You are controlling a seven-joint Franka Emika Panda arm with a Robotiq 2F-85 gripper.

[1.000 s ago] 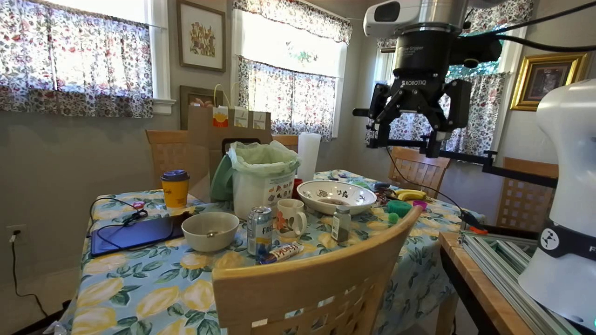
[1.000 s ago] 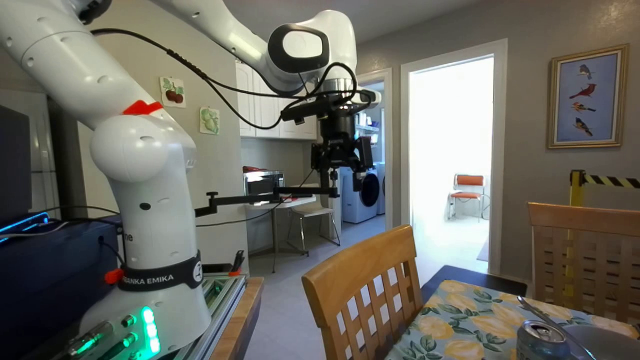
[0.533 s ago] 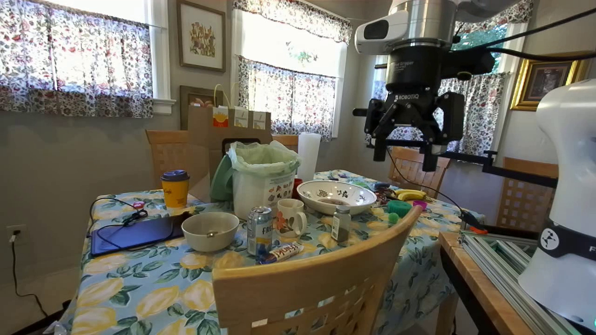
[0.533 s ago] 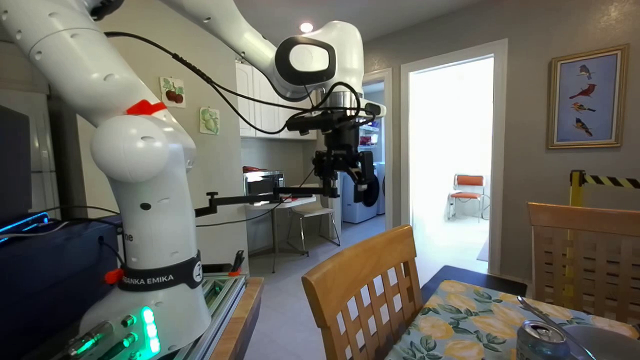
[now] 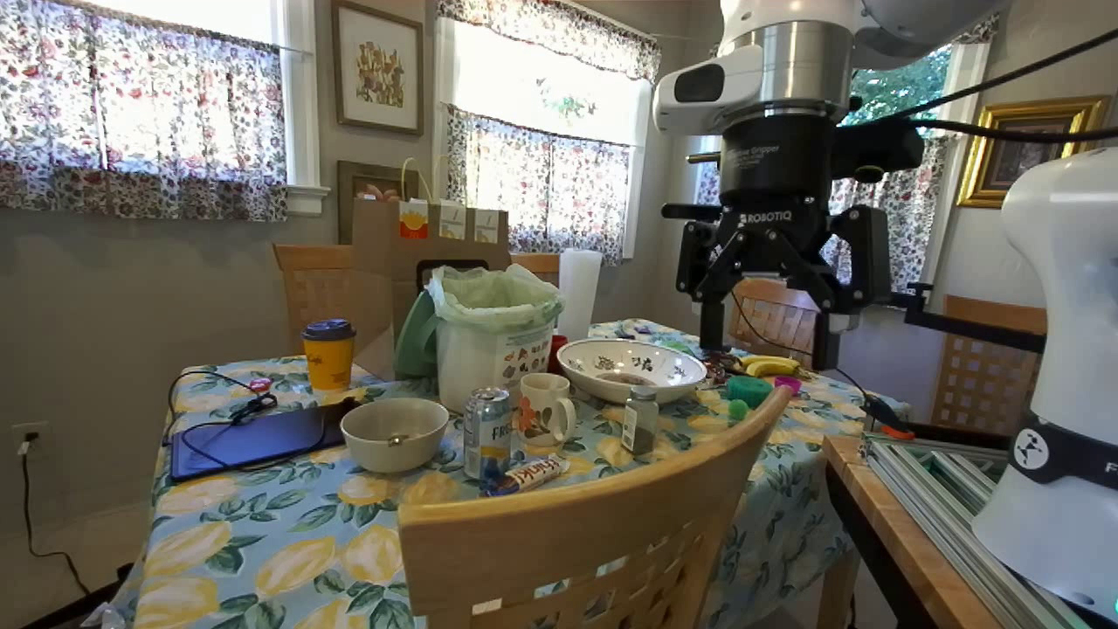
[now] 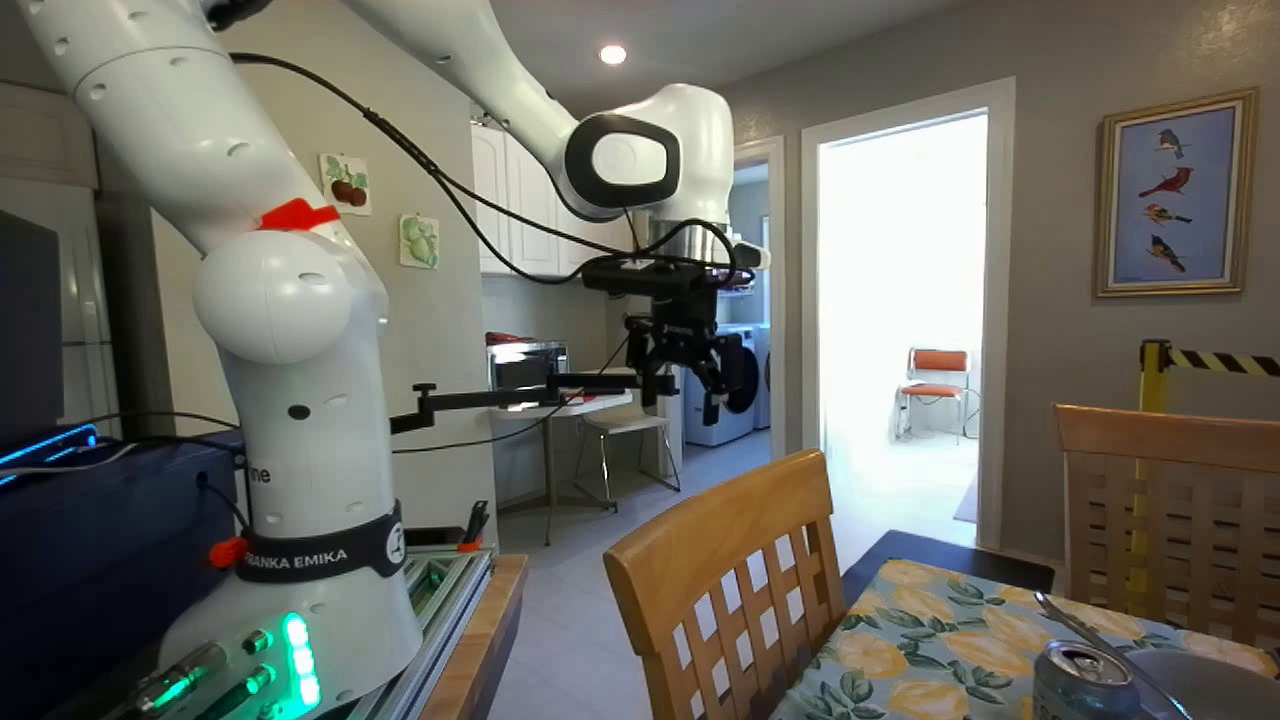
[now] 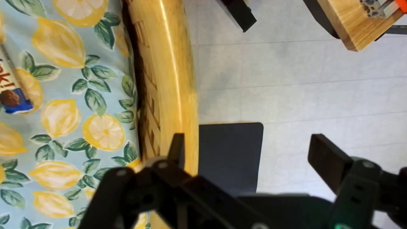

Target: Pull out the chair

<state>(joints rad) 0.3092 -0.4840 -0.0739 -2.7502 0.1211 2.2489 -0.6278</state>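
The chair is light tan wood with a broad curved top rail and slotted back. It stands at the table's near edge in one exterior view and at its left edge in the other. In the wrist view its top rail (image 7: 173, 76) runs along the left of centre. My gripper (image 5: 769, 345) is open and empty, pointing down, above the height of the chair's top rail in an exterior view (image 6: 682, 408). In the wrist view the gripper (image 7: 248, 143) has its left finger over the rail and its right finger over the floor. I see no contact with the chair.
The table (image 5: 288, 515) has a lemon-print cloth and holds a can (image 5: 486, 432), a mug (image 5: 546, 411), a glass jar (image 5: 640, 421), bowls and a bin (image 5: 493, 341). A wooden robot bench (image 5: 908, 542) stands beside it. A black arm bracket (image 6: 530, 393) extends near the gripper. More chairs (image 6: 1170, 480) surround the table.
My gripper has moved down, and in an exterior view it looks slightly larger. It stays open. The chair and the table's things have not moved.
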